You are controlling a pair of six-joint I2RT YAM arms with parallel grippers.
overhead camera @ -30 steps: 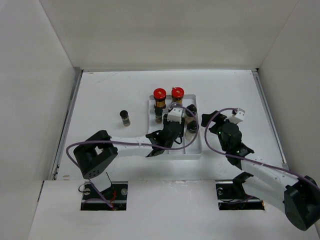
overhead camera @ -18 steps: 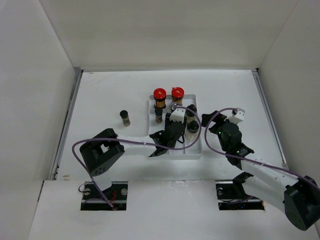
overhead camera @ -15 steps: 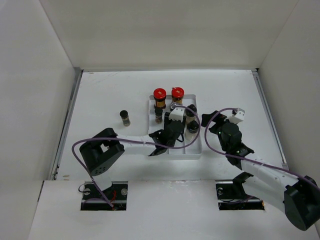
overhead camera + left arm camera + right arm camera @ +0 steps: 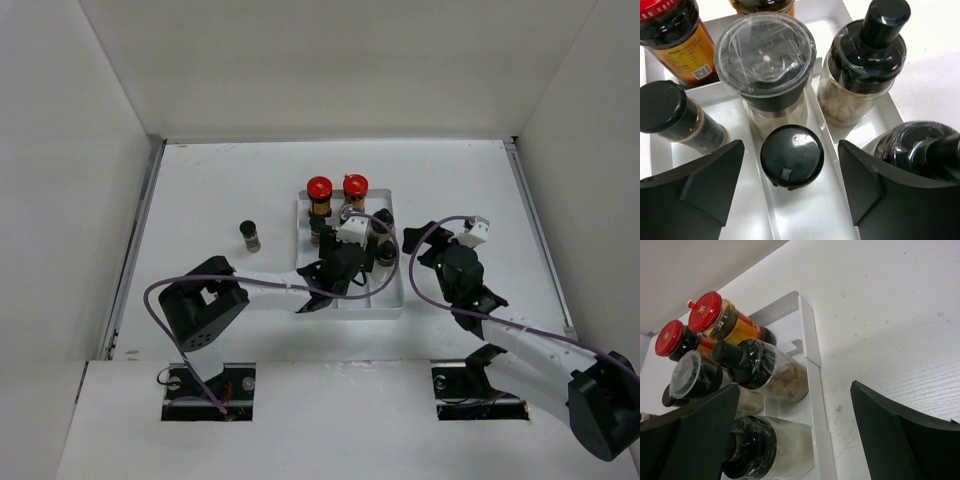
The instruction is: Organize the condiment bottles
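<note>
Colours: white plastic divided tray; amber glass jars, red lids, yellow-and-red labels; small black-capped jar; beige-filled glass jar, black top.

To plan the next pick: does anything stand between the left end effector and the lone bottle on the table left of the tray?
Yes. The left end effector, open among the jars, has a black-capped jar and the tray's left wall on that side. Beyond them, nothing visible lies before the lone bottle.
</note>
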